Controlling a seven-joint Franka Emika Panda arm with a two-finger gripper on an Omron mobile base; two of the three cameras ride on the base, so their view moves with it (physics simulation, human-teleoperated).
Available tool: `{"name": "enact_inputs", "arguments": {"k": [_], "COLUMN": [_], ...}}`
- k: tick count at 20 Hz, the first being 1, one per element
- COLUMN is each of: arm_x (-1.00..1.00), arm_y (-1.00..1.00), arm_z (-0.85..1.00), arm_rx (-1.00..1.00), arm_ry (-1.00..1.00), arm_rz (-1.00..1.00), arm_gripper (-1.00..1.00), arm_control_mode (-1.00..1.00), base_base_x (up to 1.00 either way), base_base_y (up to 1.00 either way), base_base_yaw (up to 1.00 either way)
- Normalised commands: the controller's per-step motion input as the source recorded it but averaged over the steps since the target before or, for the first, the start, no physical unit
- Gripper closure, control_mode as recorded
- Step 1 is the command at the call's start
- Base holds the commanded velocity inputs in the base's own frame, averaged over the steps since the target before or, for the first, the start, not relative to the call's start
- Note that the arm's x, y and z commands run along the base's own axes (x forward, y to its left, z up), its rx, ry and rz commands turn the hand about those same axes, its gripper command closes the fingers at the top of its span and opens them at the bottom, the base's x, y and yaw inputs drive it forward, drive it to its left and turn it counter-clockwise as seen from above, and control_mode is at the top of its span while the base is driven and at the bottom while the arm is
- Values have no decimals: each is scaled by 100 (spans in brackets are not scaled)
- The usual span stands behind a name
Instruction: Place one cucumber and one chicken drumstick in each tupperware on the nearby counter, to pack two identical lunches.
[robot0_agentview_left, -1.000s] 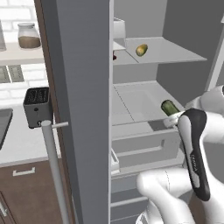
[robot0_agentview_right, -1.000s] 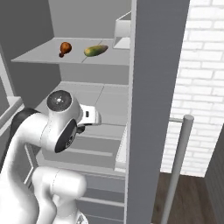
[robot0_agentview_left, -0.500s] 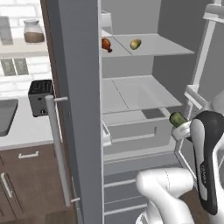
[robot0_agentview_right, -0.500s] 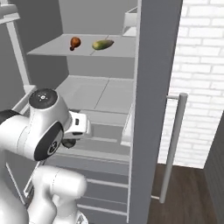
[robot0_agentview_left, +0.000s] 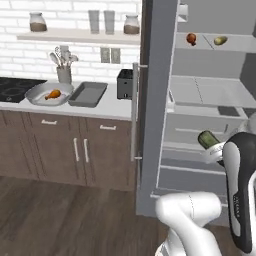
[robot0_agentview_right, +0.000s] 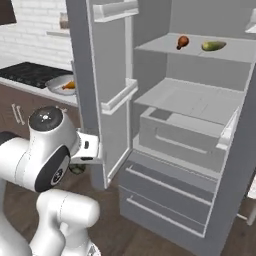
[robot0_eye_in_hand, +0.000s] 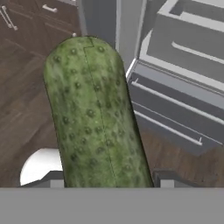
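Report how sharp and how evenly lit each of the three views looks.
Left base view: flat even light, soft rendering, no glare on the counter. Right base view: slightly blurred, fridge shelf shaded pale grey. Hand view: the dark green cucumber looms large, its bumps crisp, background drawers softer.

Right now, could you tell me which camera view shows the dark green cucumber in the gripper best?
The hand view: the dark green cucumber stands large and unobstructed between the gripper's fingertips. The left base view shows just its end beyond the arm; the right base view shows a dark sliver at most.

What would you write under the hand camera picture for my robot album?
Gripper carrying a dark green cucumber past the open fridge's drawers.
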Motion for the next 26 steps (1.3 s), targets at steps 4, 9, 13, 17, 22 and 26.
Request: {"name": "enact_inputs", "arguments": {"k": [4,9,13,17,22,26], "arm_x": [0,0,0,0,0,0], "arm_y": [0,0,0,0,0,0], "arm_z": [0,0,0,0,0,0], "arm_rx": [0,0,0,0,0,0], "arm_ry": [0,0,0,0,0,0], "arm_rz": [0,0,0,0,0,0], "arm_gripper": [100,100,100,100,100,100], "arm_control_mode": [100,100,100,100,100,100], "base_base_x": [23,79,100,100,100,100], "base_base_y": [100,100,56,33,22,48], "base_base_yaw": [49,32,4,0,0,-4]}}
